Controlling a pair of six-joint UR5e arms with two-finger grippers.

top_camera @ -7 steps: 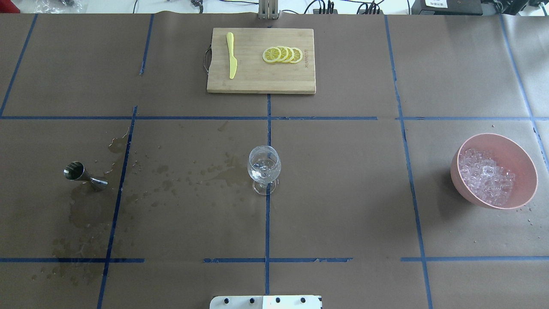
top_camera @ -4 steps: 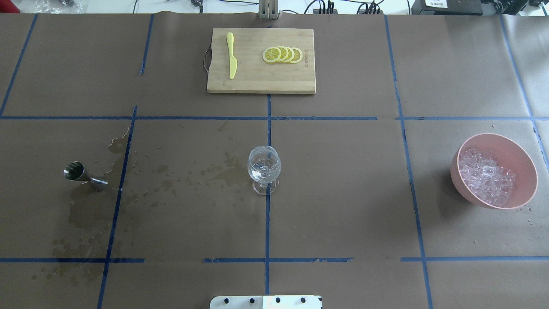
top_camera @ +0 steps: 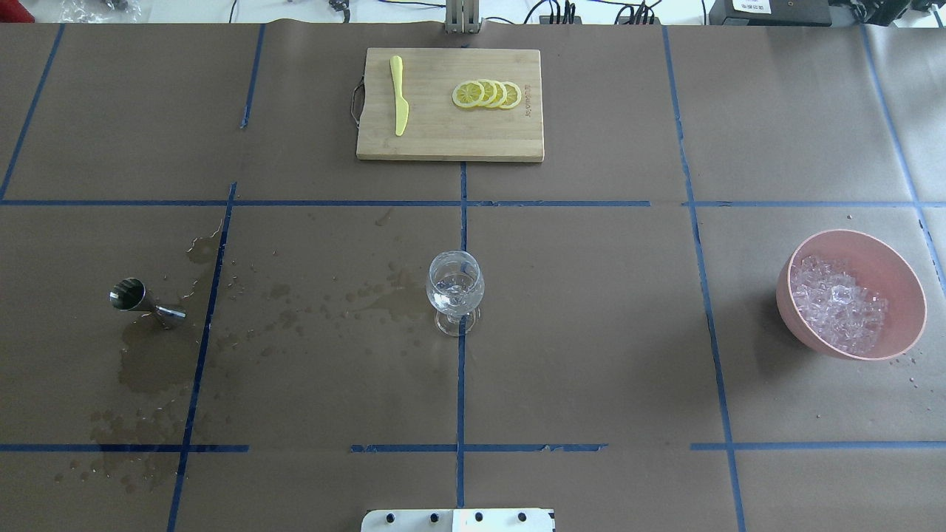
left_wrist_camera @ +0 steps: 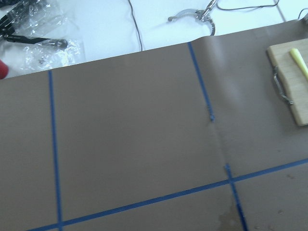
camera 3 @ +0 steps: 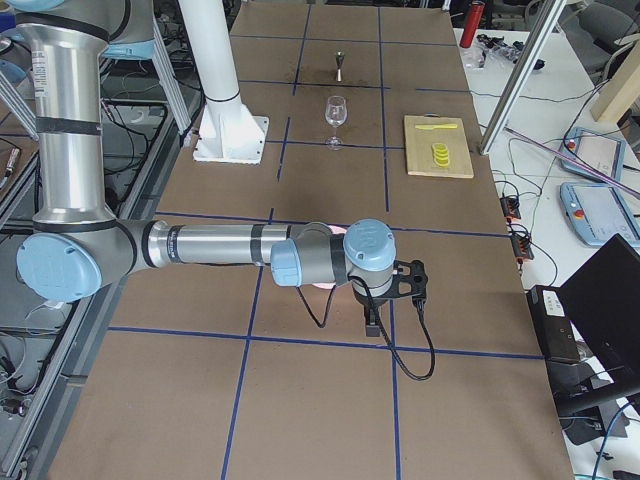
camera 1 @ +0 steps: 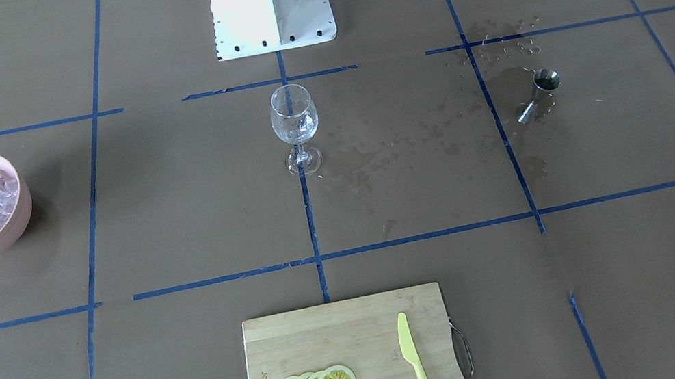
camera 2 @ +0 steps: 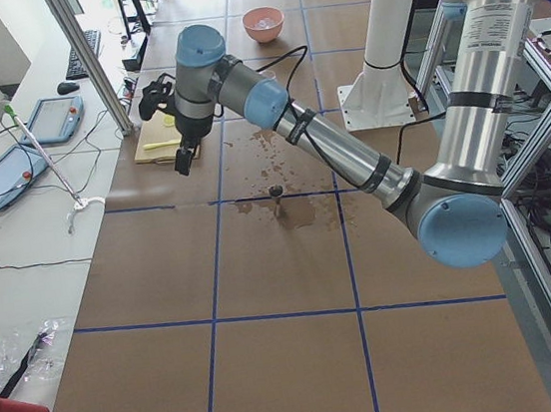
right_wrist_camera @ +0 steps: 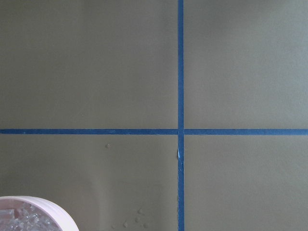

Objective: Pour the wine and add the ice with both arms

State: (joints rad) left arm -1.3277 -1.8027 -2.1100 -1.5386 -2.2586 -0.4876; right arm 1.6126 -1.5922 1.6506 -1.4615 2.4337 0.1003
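Wine showed as dark wet marks in the lower left of the overhead view, around & below the steel jigger, w/ splashes trailing toward the wine glass at centre. Ice lay heaped in the pink bowl at mid-right. Left gripper hung in the upper left of the left side view. Right gripper sat at centre of the right side view, near the bowl. Both were open.
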